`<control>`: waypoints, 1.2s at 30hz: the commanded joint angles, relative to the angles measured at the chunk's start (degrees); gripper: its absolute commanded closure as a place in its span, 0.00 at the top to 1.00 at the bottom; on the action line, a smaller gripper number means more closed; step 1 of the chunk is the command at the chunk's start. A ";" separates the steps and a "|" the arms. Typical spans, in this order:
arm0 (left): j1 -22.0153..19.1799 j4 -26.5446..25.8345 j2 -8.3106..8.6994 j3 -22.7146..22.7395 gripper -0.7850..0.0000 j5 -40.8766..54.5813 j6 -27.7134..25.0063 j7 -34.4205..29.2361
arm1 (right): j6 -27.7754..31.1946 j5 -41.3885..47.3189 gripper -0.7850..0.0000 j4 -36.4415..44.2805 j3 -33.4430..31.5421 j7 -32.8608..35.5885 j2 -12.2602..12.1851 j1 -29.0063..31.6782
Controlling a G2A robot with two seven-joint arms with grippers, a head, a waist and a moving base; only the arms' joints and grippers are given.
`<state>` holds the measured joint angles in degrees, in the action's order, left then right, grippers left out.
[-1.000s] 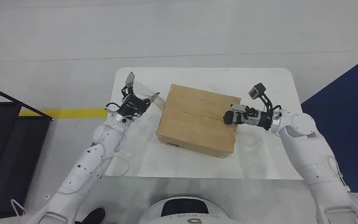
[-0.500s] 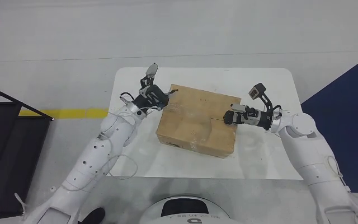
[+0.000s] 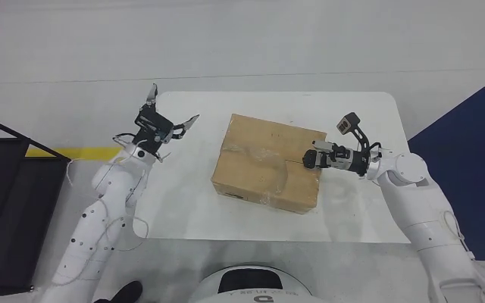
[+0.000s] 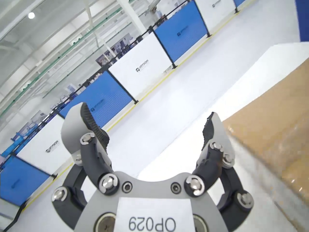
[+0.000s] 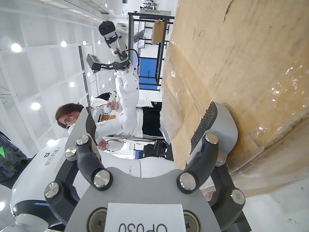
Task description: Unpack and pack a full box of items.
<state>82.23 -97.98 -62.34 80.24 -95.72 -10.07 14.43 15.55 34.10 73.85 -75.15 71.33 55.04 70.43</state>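
A shut brown cardboard box (image 3: 261, 163), glossy with clear tape, stands in the middle of the white table (image 3: 189, 212). My left gripper (image 3: 174, 104) hangs open above the table's far left part, well apart from the box, with nothing between its fingers. In the left wrist view that gripper (image 4: 147, 117) points out at the hall, the box (image 4: 272, 126) off to one side. My right gripper (image 3: 307, 159) is at the box's right edge. In the right wrist view it (image 5: 148, 121) is open, and one finger (image 5: 205, 121) is over the box's top.
A black rack (image 3: 15, 174) stands on the floor to the left of the table, beside a yellow floor line (image 3: 83, 152). A dark blue partition (image 3: 458, 129) is on the right. Bare table lies in front of the box and to its left.
My left gripper went in to the box's far left corner, then pulled back to the left and up, ending open and away from the box. The right arm has kept still.
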 commanded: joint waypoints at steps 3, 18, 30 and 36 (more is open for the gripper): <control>0.03 3.66 0.08 -0.70 1.00 -0.98 -4.19 -1.41 | 0.00 0.00 1.00 0.00 0.00 0.00 0.00 0.00; -11.88 13.04 -2.82 -15.74 1.00 -4.51 -7.35 -8.84 | 0.00 0.00 1.00 0.00 0.00 0.00 0.00 0.00; -14.99 13.93 -3.79 -18.08 1.00 -2.93 -9.20 -8.66 | 0.00 0.00 1.00 0.00 0.00 0.00 0.00 0.00; -15.54 14.70 -3.99 -19.13 1.00 -4.04 -10.59 -9.46 | 0.00 0.00 1.00 0.00 0.00 0.00 0.00 0.00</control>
<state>67.07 -83.88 -66.23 61.46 -99.73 -20.38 5.30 15.55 34.10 73.85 -75.15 71.33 55.04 70.43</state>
